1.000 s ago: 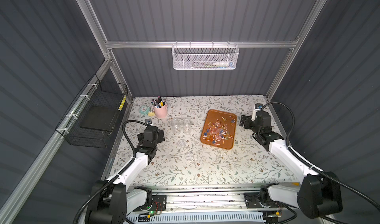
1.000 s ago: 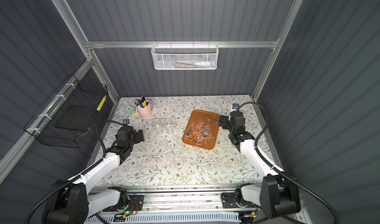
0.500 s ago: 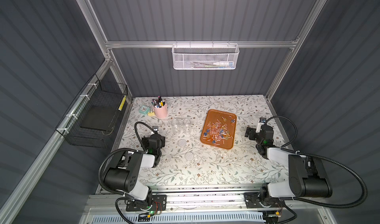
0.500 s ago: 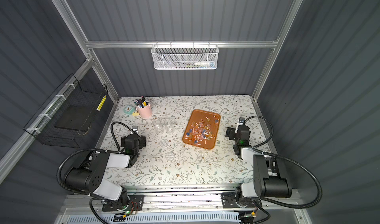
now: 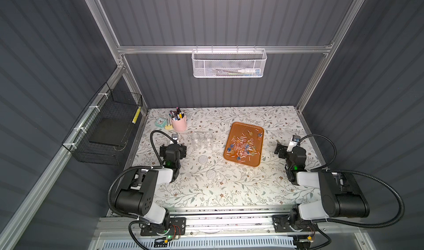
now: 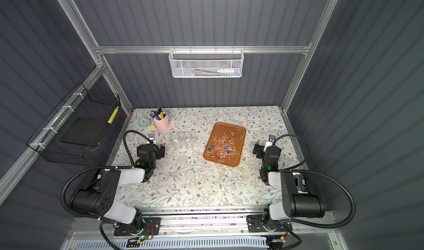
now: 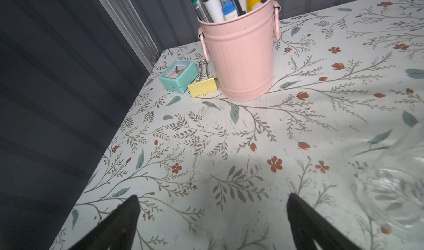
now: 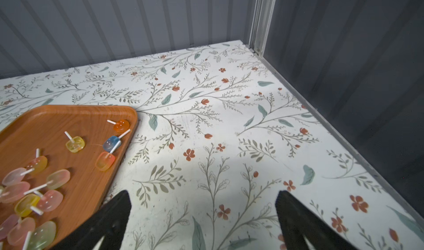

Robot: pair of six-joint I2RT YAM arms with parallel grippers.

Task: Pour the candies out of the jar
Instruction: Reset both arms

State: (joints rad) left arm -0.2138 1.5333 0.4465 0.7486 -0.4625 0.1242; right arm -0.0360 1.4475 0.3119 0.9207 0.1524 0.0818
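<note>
Candies (image 5: 243,146) on the tray (image 5: 239,128), two jars (image 5: 195,141) nearby

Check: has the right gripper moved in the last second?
Yes. The right gripper drew back toward the front, from beside the tray's far end to beside its middle.

We see a rounded orange-brown tray (image 8: 57,120) with smooth, satin wood grain, carrying small translucent lollipop candies (image 8: 57,179) with glossy heads on matt white sticks. The white floral table covering (image 7: 229,134) looks smooth and matt to us with faint scuffs, the ribbed pink pail (image 7: 243,60) is painted metal with a soft sheen, and the two clear jars (image 5: 195,141) are glass or plastic, we cannot tell which.
</note>
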